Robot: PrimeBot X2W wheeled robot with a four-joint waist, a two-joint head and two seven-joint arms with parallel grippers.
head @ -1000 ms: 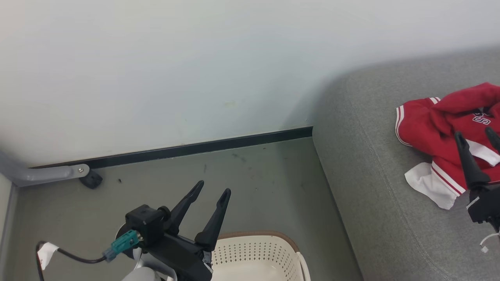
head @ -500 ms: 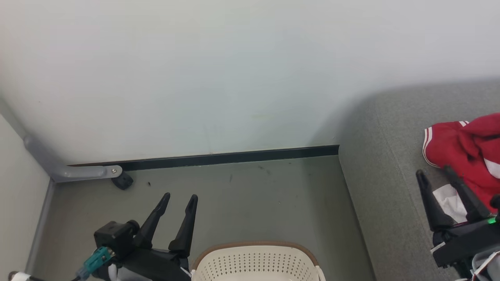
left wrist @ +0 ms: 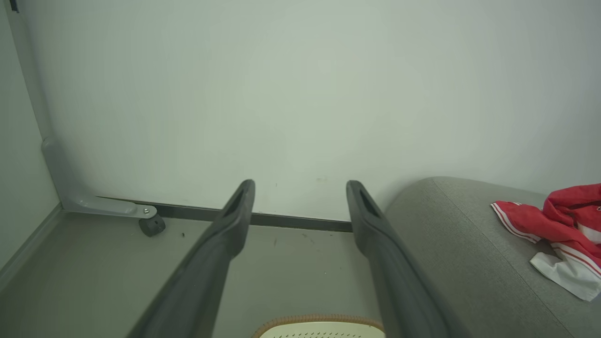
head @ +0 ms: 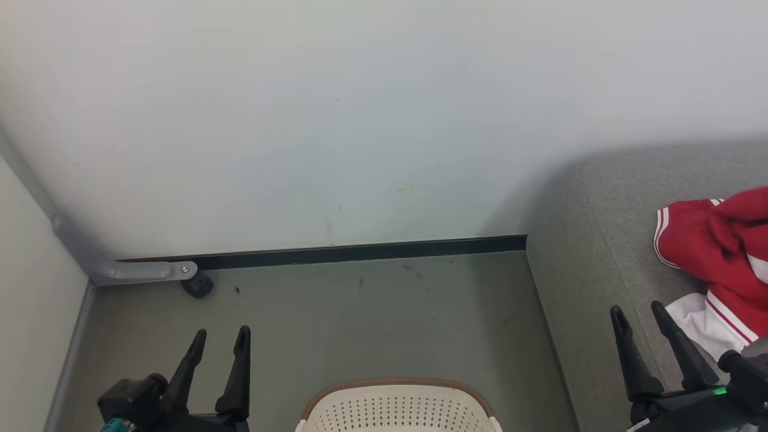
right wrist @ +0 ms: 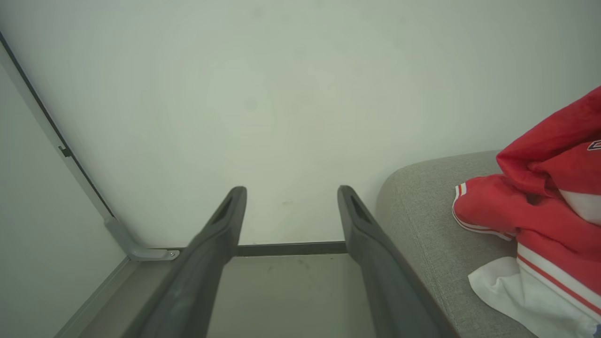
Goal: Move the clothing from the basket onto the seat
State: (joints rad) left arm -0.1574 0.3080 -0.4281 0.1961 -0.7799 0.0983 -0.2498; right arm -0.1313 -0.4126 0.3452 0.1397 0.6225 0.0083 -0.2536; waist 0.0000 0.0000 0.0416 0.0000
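Observation:
A red and white garment, the clothing (head: 720, 264) (left wrist: 558, 230) (right wrist: 540, 216), lies crumpled on the grey seat (head: 594, 252) (left wrist: 450, 249) (right wrist: 422, 220) at the right. At the bottom middle of the head view, the far rim of the beige basket (head: 396, 402) (left wrist: 319, 327) shows; its bottom is out of view. My left gripper (head: 221, 336) (left wrist: 300, 190) hangs open and empty over the floor, left of the basket. My right gripper (head: 637, 312) (right wrist: 291, 195) is open and empty above the seat's front part, just left of the clothing.
A pale wall with a dark baseboard (head: 360, 252) runs across the back. A grey bracket with a black caster (head: 198, 285) sits at the wall's foot on the left. Grey floor (head: 360, 324) lies between the left wall and the seat.
The head camera has swung left and tilted, so the seat and clothing slid right in view. Both grippers have drawn back toward the bottom edge, still open; the right one has cleared the clothing.

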